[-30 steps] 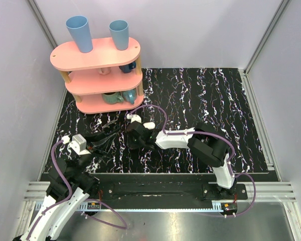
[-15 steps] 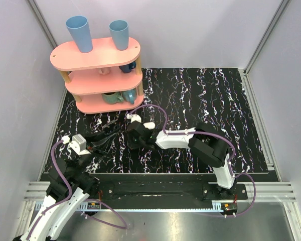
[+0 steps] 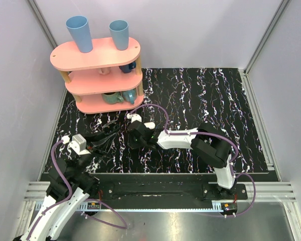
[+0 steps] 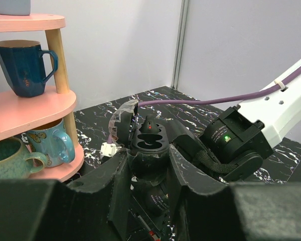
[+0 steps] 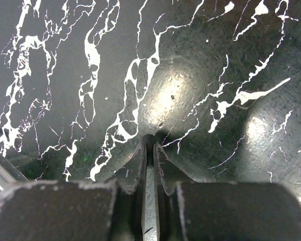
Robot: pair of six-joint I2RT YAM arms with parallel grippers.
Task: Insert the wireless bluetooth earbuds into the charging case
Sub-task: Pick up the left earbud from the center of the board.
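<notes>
My left gripper [image 4: 149,161] is shut on the charging case [image 4: 149,144], which looks black, not white. The case is held open, with its lid [image 4: 120,123] tipped up to the left. A dark piece with a red light [image 4: 149,126] sits in its far well. My right gripper [image 5: 150,145] points down close to the marbled tabletop [image 5: 200,75], jaws almost closed on a tiny dark rounded piece [image 5: 149,137], apparently an earbud. In the top view the left gripper [image 3: 112,136] and the right gripper [image 3: 136,138] are close together. No white earbuds show.
A pink three-tier shelf [image 3: 98,75] with mugs and two blue cups [image 3: 79,32] stands at the back left, just beyond both grippers. The right arm's wrist motor [image 4: 231,140] is close to the right of the case. Walls enclose the black table [image 3: 205,95].
The right arm's forearm and elbow have shifted slightly to the right. Its gripper stays beside the case. The left arm has not moved.
</notes>
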